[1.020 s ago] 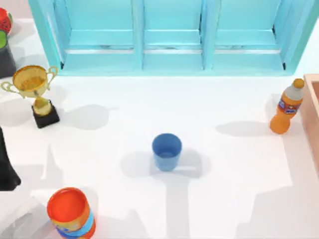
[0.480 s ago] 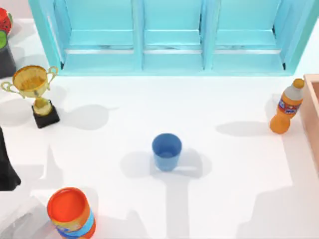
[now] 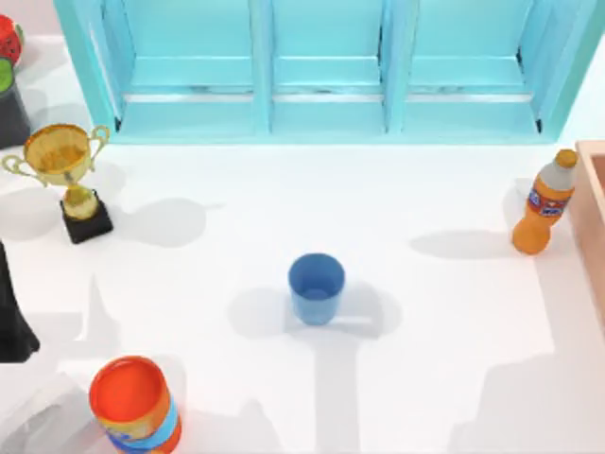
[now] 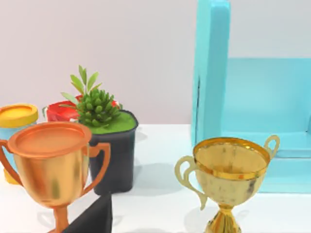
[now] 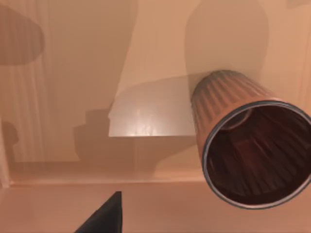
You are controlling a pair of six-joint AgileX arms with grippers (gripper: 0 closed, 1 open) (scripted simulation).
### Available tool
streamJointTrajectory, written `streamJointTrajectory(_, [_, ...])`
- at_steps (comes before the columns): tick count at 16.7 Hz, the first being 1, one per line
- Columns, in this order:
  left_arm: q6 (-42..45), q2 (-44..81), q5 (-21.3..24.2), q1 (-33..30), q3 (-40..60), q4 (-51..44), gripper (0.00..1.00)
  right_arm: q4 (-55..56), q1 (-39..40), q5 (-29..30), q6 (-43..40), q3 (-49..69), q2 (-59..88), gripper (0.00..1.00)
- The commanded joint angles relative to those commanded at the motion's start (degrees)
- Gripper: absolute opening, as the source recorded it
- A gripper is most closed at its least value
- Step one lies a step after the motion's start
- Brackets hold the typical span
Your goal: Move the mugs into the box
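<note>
Your plain blue tumbler mug (image 3: pixel 316 287) stands upright mid-surface; the ribbed brown mug (image 5: pixel 248 143) lies inside the tan thick-walled box (image 5: pixel 73 87); finger state: cannot tell.

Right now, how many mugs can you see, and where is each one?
2. The blue mug stands upright mid-table. The brown mug is seen by the right wrist camera, inside the box.

overhead table (image 3: pixel 284 218), wrists close, level

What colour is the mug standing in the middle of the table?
The mug is plain blue, inside and outside; the top view shows it best.
</note>
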Motion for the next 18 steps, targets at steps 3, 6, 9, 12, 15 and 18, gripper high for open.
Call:
streamJointTrajectory(3, [0.00, 0.00, 0.00, 0.00, 0.00, 0.00, 1.00, 0.00, 0.00, 0.00, 0.00, 0.00, 0.00, 1.00])
streamJointTrajectory(6, [0.00, 0.00, 0.00, 0.00, 0.00, 0.00, 1.00, -0.94, 0.08, 0.01, -0.16, 0.97, 0.18, 1.00])
streamJointTrajectory(9, [0.00, 0.00, 0.00, 0.00, 0.00, 0.00, 1.00, -6.77, 0.07, 0.00, -0.55, 6.95, 0.86, 1.00])
streamJointTrajectory(12, [0.00, 0.00, 0.00, 0.00, 0.00, 0.00, 1.00, -15.06, -0.21, -0.07, -0.56, 16.21, 1.28, 1.00])
streamJointTrajectory(15, [0.00, 0.00, 0.00, 0.00, 0.00, 0.00, 1.00, -21.31, -0.37, -0.06, -0.43, 22.68, 1.36, 1.00])
streamJointTrajectory(18, [0.00, 0.00, 0.00, 0.00, 0.00, 0.00, 1.00, -22.58, -0.40, -0.02, -0.39, 23.96, 1.34, 1.00])
